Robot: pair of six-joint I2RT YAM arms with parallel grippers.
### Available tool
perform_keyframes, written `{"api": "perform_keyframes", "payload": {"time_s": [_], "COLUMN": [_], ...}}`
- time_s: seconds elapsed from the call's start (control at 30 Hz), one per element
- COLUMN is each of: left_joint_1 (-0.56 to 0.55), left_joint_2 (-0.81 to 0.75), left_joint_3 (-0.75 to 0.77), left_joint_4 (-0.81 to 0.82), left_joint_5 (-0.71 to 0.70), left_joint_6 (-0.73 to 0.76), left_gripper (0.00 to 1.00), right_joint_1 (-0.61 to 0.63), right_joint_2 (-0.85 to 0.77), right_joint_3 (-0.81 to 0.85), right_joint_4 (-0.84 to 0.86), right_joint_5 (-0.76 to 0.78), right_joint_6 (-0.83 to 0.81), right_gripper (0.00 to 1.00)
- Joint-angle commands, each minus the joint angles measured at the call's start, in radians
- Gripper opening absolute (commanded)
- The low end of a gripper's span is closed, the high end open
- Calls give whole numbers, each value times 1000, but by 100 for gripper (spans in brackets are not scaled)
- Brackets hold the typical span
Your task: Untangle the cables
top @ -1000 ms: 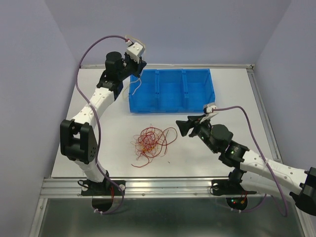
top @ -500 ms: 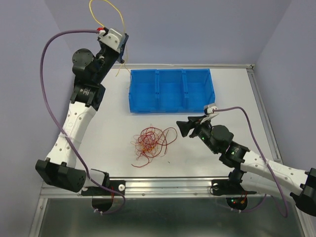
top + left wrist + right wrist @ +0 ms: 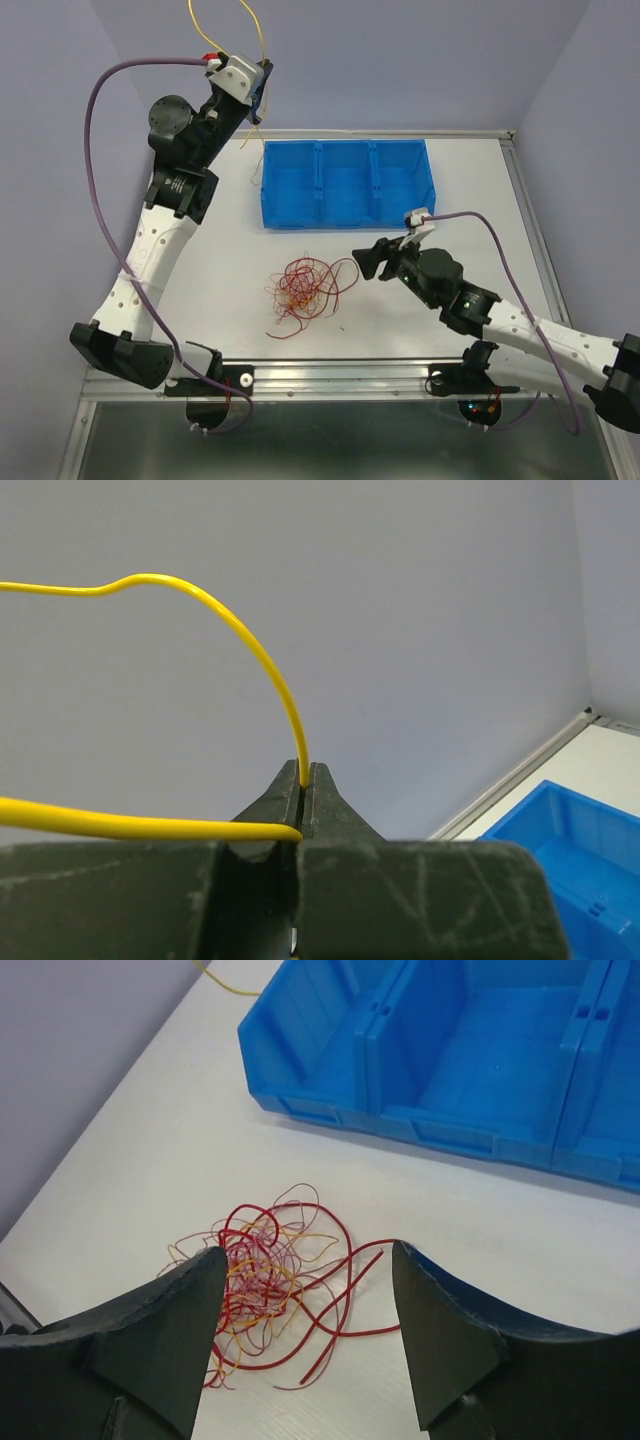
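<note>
Spanning the whole top view: white counter [image 3: 200,220], pale walls on three sides.

Standing at the back centre of the counter: blue bin [image 3: 345,185], three compartments side by side, long axis running left to right.

Reaching up and back, high above the counter, off the bin's left end: left arm [image 3: 150,250].

Reaching over the counter at the right: right arm [image 3: 520,325].

Resting on the counter in front of the bin, apart from it, between the two arms: cables [image 3: 302,290], a loose tangle of dark red, orange-pink and pale loops, a few red strands trailing out to the right.

Clenched tight at the tips: left fingers [image 3: 306,780], pinching a yellow cable [image 3: 150,825]. One length arching up and away, another running off sideways, a loose end down near the counter beside the bin's left wall.

Spread apart and gripping nothing: right fingers [image 3: 368,262], aimed leftward, well above the tangle's right edge, not touching it.
</note>
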Motion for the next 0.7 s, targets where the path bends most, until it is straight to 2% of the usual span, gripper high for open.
{"api": "perform_keyframes", "payload": {"time_s": [0.0,0.07,0.17,0.23,0.27,0.33,0.37,0.47,0.53,0.67], "left_joint_1": [-15,-15,-16,-19,-19,-19,-19,-19,-19,-19], "left_joint_2": [8,9,3,-8,-14,-32,-35,-52,-58,-60], "left_joint_3": [64,86,95,87,78,60,46,26,21,23], "left_joint_4": [66,71,66,54,60,62,63,62,62,60], "left_joint_5": [14,15,46,64,61,51,48,42,35,20], "left_joint_6": [-3,-4,-8,-15,-18,-30,-38,-34,-24,-15], "left_gripper": [0,0,0,0,0,0,0,0,0,0], "right_joint_1": [5,5,5,5,5,3,-1,-55,-78,-84], "right_joint_2": [80,159,262,395,479,554,602,793,918,1098], "right_joint_3": [174,278,364,432,439,450,482,644,752,946], "right_joint_4": [-103,-129,-111,-24,100,222,250,273,326,365], "right_joint_5": [-91,-199,-231,-214,-224,-229,-240,-445,-505,-519], "right_joint_6": [44,-31,-159,-269,-315,-378,-392,-366,-342,-352], "right_gripper": [73,78,83,89,90,100,100,97,95,91]}}
